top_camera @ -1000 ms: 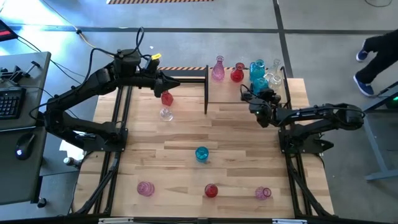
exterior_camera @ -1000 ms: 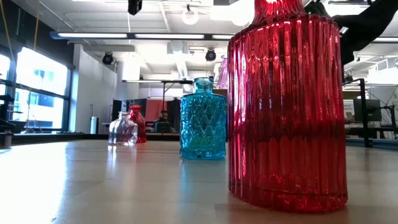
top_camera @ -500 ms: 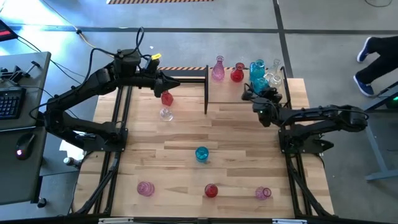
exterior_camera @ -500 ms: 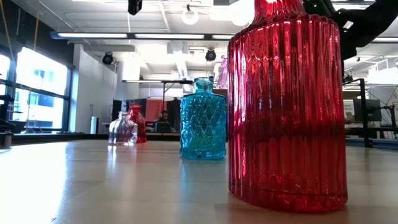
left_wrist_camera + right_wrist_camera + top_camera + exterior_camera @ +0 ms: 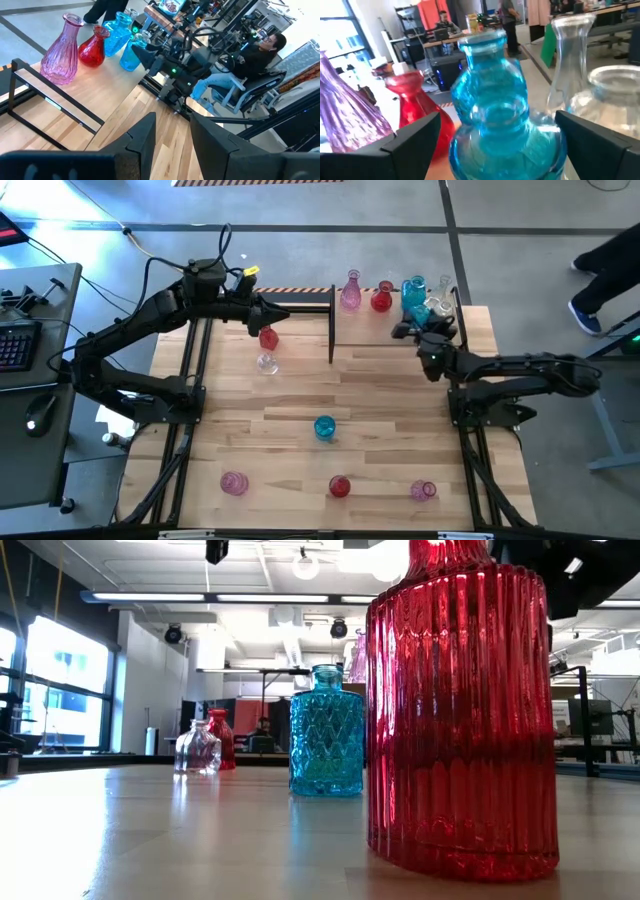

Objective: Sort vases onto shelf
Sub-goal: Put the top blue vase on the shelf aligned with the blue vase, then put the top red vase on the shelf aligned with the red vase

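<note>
Vases crowd the whole width of the shelf [image 5: 360, 328]: a tall pink vase [image 5: 350, 292], a red vase [image 5: 381, 299], a turquoise bottle [image 5: 412, 293] and clear glass [image 5: 441, 300] packed just beside one another. My right gripper [image 5: 417, 330] sits against that cluster, fingers spread wide with nothing between them but the turquoise bottle dead ahead in the right wrist view [image 5: 492, 105], clear necks [image 5: 570, 55] close on one side, the red one [image 5: 412, 100] on the other.

Risk, as I judge it: the spread fingers have neighbours on both flanks, so any sideways drift or a careless pull-back could clip the clear glass or the red vase and topple it into the rest. Tall necks, wide bases; one knock may carry down the row.

My left gripper [image 5: 268, 313] hangs left of the shelf, half-closed, directly above a small red vase [image 5: 268, 338] with a clear one [image 5: 266, 363] just beside it. It does not grip that vase; if knocked, it could tip onto the clear one
</note>
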`<state>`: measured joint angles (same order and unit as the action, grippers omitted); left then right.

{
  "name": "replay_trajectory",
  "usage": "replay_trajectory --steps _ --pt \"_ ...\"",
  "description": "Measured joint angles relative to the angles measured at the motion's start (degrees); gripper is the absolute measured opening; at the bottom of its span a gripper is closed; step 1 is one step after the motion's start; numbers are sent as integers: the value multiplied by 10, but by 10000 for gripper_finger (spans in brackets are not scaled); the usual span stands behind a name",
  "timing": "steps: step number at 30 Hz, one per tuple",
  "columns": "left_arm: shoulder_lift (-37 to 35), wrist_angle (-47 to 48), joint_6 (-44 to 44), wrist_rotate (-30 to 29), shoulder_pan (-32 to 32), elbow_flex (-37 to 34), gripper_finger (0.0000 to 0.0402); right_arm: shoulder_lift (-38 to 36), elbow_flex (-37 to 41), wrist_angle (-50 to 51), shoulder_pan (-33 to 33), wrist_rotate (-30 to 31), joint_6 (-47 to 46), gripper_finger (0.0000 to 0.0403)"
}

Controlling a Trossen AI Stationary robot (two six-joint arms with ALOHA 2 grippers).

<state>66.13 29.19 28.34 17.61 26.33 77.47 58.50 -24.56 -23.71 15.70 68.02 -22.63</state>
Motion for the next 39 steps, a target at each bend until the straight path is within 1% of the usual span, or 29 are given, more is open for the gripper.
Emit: replay_trajectory --steps 5,12,19,22,31,36,39 --pt "0 0 0 0 0 0 113 -27 0 -24 0 -22 39 373" --pt "0 0 0 0 0 0 113 -56 0 -42 0 -27 105 373" --pt "0 0 0 0 0 0 113 -99 0 -103 0 -49 187 373" --pt "0 0 0 0 0 0 113 -123 -1 -122 0 -78 216 373" --pt "0 0 0 0 0 0 113 -175 -1 -122 0 -156 221 373" --pt "0 0 0 0 0 0 113 -200 -1 -128 0 -234 212 373" --pt "0 0 0 0 0 0 113 -208 -1 -138 0 -295 211 373"
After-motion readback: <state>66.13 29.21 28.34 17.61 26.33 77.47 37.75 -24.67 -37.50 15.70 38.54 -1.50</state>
